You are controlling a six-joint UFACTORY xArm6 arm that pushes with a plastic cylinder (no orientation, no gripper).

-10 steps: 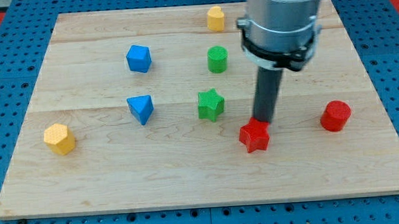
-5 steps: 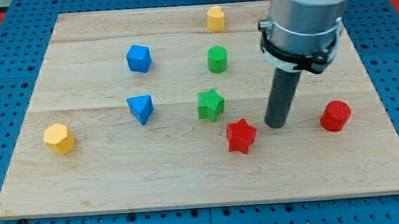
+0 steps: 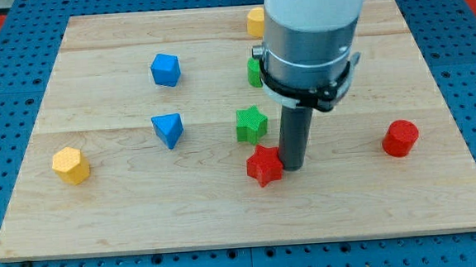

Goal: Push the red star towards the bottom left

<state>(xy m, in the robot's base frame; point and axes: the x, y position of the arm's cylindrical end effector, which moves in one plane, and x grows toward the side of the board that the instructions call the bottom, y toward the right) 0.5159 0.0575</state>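
My tip [image 3: 293, 166] rests on the board [image 3: 226, 209] and touches the right side of the red star [image 3: 264, 165]. The arm carries no pincer, only a straight dark rod, so there is nothing to spread or press together. The red star lies a little below the board's centre, just below and slightly right of the green star [image 3: 251, 123]. The two stars are close but apart.

The arm housing [image 3: 311, 38] hides most of the green cylinder [image 3: 253, 71] and part of the yellow block [image 3: 254, 21] at the view's top. The red cylinder [image 3: 400, 138] stands well apart at the view's right. The blue cube [image 3: 165, 69] and the blue triangular block [image 3: 167, 129] lie on the left half. The yellow hexagonal block [image 3: 70, 165] sits near the left edge.
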